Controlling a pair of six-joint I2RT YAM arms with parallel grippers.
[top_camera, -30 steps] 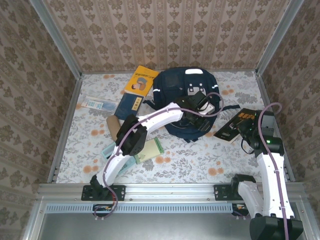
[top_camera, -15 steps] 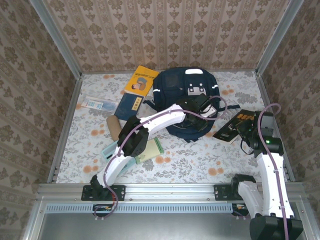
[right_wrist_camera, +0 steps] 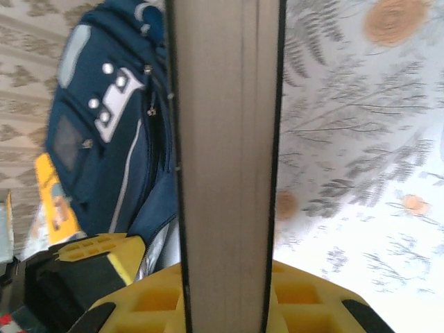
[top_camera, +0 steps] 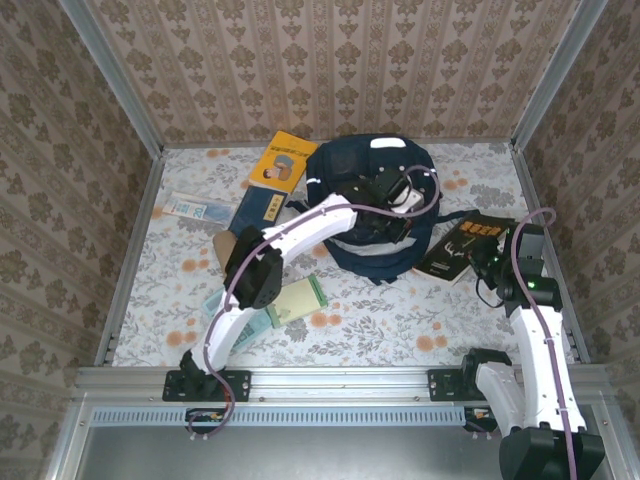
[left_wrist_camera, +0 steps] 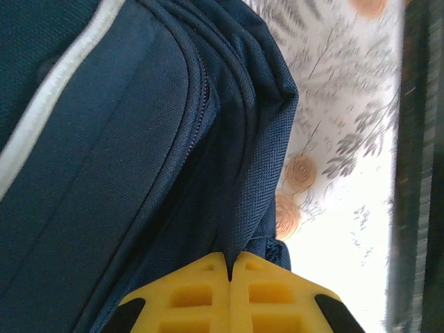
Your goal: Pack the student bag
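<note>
left claw (left_wrist_camera: 229, 269) clenched on a fold of the student bag (top_camera: 345, 170), which sits at the far edge of the bench (top_camera: 400, 320), about centre. right claw (right_wrist_camera: 225, 274) grips a black book (right_wrist_camera: 225, 139) edge-on, just beside the bag's right side.

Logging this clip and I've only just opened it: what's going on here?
Two robot arms are packing the student bag, which lies at the far middle of the table. The left pincer is shut on a fold of the bag's navy fabric beside a zip. The right pincer grips a black book by its edge, just right of the bag. A yellow book and a blue book lie left of the bag, not yet packed.
</note>
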